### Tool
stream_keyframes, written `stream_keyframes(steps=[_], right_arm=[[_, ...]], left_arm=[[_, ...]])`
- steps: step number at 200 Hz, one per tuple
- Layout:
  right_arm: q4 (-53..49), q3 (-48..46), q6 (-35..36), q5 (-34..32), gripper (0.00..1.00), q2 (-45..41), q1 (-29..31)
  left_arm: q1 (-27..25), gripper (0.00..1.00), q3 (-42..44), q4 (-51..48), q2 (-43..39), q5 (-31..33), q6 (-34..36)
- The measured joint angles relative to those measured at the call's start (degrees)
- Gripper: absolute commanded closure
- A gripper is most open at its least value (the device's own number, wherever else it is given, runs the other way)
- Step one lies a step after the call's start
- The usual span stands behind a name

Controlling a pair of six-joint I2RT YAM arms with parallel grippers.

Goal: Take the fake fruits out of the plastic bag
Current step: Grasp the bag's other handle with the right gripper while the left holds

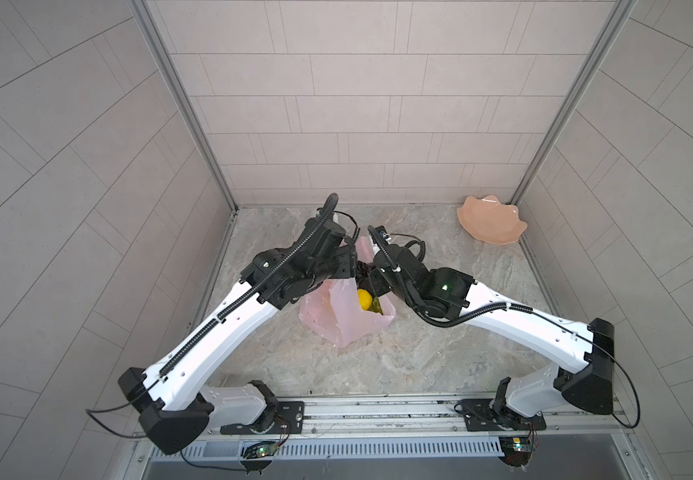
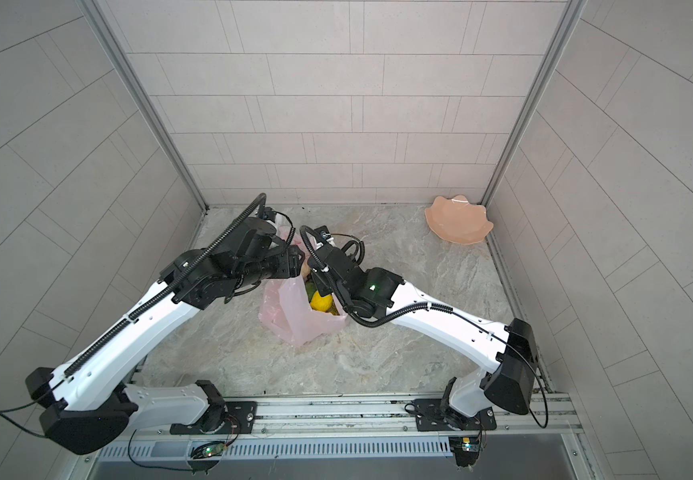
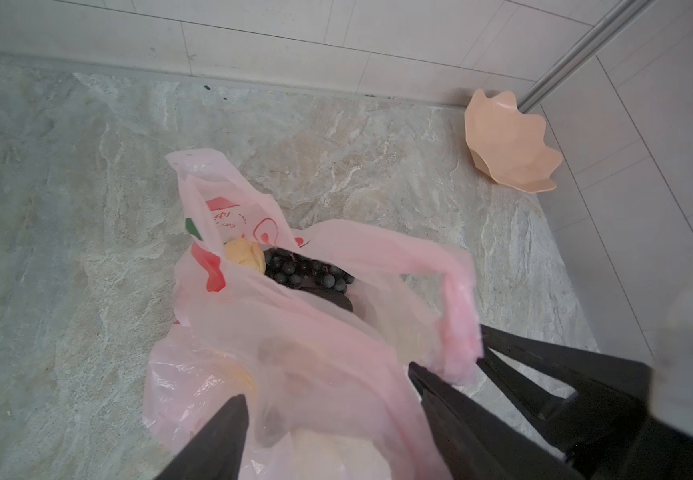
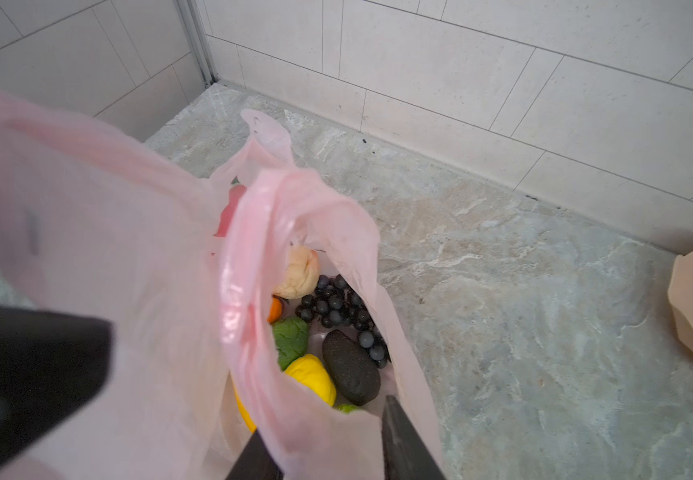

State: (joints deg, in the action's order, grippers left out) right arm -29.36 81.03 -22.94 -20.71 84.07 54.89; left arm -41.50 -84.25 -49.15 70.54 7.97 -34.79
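L gripper (image 3: 327, 383) wide, R gripper (image 4: 321, 415) narrower, both astride thin crinkly pink bag (image 3: 294, 328)

White arm shells (image 1: 211, 358), black joint housings (image 1: 174, 419), ribbed black cable conduits (image 1: 191, 344), green status light (image 1: 445, 287), black left hand (image 3: 324, 383).

Peach dish (image 1: 492, 219) tipped up in the far corner, well apart from the fingers (image 3: 461, 415). Marble tabletop (image 1: 419, 353) underneath; tiled walls (image 1: 357, 104) around.

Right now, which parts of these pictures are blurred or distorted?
Left wrist view: the plastic bag handle nearest the lens is smeared. Right wrist view: the bag's near side is out of focus, the grape bunch sharp. Both top views: tile lines on the side walls bend.
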Motion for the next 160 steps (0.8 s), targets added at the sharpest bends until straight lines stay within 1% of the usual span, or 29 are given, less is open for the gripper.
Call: stream_keyframes(steps=[8, 18, 22, 31, 36, 49, 62, 77, 89, 105, 121, 134, 145, 160], right_arm=[[0.02, -0.22, -0.46, 0.13, 0.73, -0.17, -0.50], [0.09, -0.83, -0.87, 0.31, 0.75, -0.66, -1.07], [0.07, -1.05, -1.27, 0.44, 0.77, -0.90, -1.18], [0.24, -1.86, -1.66, 1.25, 0.80, -1.77, -1.66], [0.35, -2.32, -2.25, 1.88, 0.83, -2.27, -2.01], [0.94, -4.00, -3.50, 4.02, 0.88, -4.26, -3.43], [2.19, -6.58, -4.85, 6.75, 0.90, -6.97, -6.21], [4.79, -10.88, -6.97, 11.08, 0.94, -10.78, -10.73], [7.96, -15.72, -9.46, 15.13, 0.97, -14.16, -15.13], [12.79, -23.39, -13.49, 20.09, 0.99, -17.92, -20.59], [17.62, -30.93, -17.42, 24.00, 1.00, -19.63, -23.47], [20.46, -36.06, -20.20, 26.29, 1.00, -19.52, -24.30], [22.21, -39.74, -22.21, 27.76, 1.00, -18.95, -24.48], [23.63, -42.71, -24.15, 29.07, 1.00, -17.94, -24.48]], left_arm=[[0.31, 0.47, 2.10, 0.96, -1.73, 0.17, -0.20], [0.87, 0.59, 3.76, 1.27, -3.28, 0.46, -1.38], [1.18, 0.61, 4.17, 1.18, -3.74, 0.48, -0.96], [2.08, 0.63, 4.59, 1.14, -4.33, 0.63, -2.05], [2.80, 0.63, 4.83, 1.14, -4.55, 0.44, -2.08], [5.11, 0.67, 6.93, 2.10, -6.05, 0.52, -2.99], [7.45, 0.71, 12.07, 4.33, -9.62, 0.68, -4.11], [9.99, 0.76, 20.24, 7.17, -15.91, 0.74, -5.44], [12.28, 0.77, 26.23, 9.14, -20.76, 0.28, -6.62], [15.98, 0.77, 34.47, 12.61, -26.82, -2.75, -8.52], [18.36, 0.77, 41.09, 15.47, -30.16, -5.40, -10.71], [18.62, 0.77, 45.16, 16.74, -29.90, -6.86, -12.09], [18.82, 0.77, 47.65, 16.72, -28.72, -6.86, -12.98], [19.67, 0.76, 49.62, 15.23, -25.22, -6.51, -13.66]])
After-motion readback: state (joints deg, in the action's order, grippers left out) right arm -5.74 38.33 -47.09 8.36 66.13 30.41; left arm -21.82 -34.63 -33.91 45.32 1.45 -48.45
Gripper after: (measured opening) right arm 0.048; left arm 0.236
